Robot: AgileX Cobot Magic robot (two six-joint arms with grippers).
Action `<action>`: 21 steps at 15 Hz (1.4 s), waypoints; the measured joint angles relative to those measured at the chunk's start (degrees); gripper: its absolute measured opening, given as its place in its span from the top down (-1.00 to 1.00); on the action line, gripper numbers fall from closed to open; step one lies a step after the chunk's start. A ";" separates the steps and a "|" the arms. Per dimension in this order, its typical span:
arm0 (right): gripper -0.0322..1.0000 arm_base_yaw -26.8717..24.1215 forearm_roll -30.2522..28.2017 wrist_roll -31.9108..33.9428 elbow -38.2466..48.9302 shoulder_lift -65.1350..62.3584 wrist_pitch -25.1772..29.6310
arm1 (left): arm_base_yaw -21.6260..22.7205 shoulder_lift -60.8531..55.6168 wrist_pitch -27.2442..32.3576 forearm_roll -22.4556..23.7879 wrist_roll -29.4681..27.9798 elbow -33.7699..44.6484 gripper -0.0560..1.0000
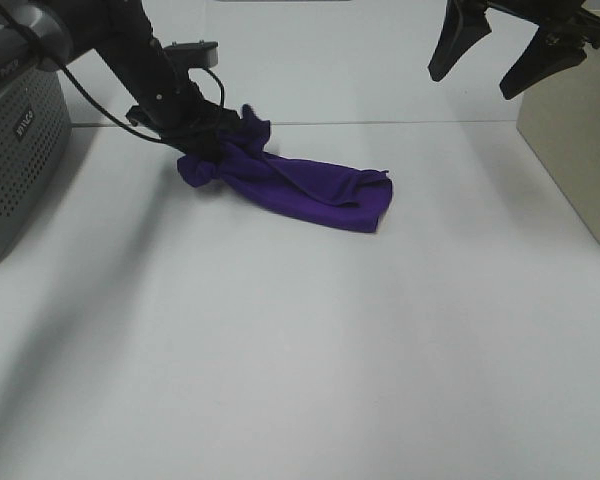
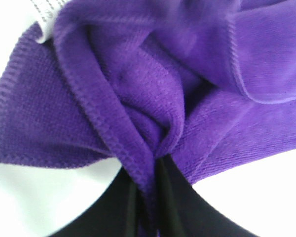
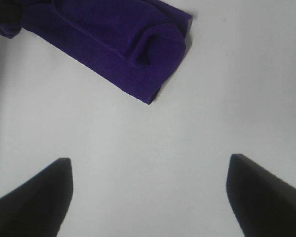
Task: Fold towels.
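Note:
A deep purple towel (image 1: 300, 185) lies bunched in a long roll on the white table, running from back left to middle. My left gripper (image 1: 212, 148) is shut on its crumpled left end. In the left wrist view the towel (image 2: 148, 84) fills the frame, pinched between the black fingers (image 2: 175, 202), and a white tag (image 2: 45, 15) shows at one edge. My right gripper (image 1: 490, 62) hangs open high at the back right, well clear of the cloth. The right wrist view shows the towel's free end (image 3: 113, 44) far beyond the spread fingertips (image 3: 39, 197).
A grey perforated basket (image 1: 15, 160) stands at the left edge. A beige box (image 1: 575, 150) sits at the right edge. The white table (image 1: 300, 350) stretches toward the front.

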 joint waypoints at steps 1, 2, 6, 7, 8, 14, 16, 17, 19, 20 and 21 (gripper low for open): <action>-0.67 0.00 0.34 0.00 0.00 0.00 0.00 | -0.46 -0.92 0.00 -0.86 1.20 -0.06 0.77; -0.67 0.00 1.09 0.00 0.00 0.00 0.00 | -1.32 -1.26 0.00 -2.29 3.15 -0.11 0.77; -0.67 0.00 2.12 0.00 0.00 0.00 0.00 | -9.28 -1.26 -0.34 -3.78 10.60 -0.11 0.77; -0.67 0.00 2.12 0.00 0.00 -0.06 0.00 | -11.40 -1.26 -1.15 -3.67 11.52 -0.11 0.77; -0.67 0.00 2.12 0.00 0.00 -0.11 0.00 | -11.92 -1.26 -1.55 -3.61 11.57 -0.11 0.77; -0.67 0.00 2.98 0.00 0.17 -4.81 0.06 | -14.32 -1.26 -13.75 -11.34 9.00 -0.11 -0.38; -0.67 0.00 3.04 0.00 0.17 -5.61 0.06 | -15.18 -1.26 -17.13 -14.32 9.00 -0.11 -0.54; -0.67 0.00 3.04 0.00 0.17 -6.19 0.06 | -15.47 -1.26 -17.42 -14.95 9.00 -0.11 -0.57; -0.67 0.00 3.04 -0.23 0.17 -8.14 0.11 | -15.13 -1.83 -17.48 -15.18 9.00 -0.11 -0.59; -0.67 0.00 3.04 -0.34 0.17 -8.71 0.11 | -14.95 -2.46 -17.99 -15.18 9.00 -0.11 -0.59; -0.67 0.00 3.04 -0.40 0.17 -9.00 0.11 | -14.90 -3.21 -18.96 -15.24 9.00 -0.11 -0.59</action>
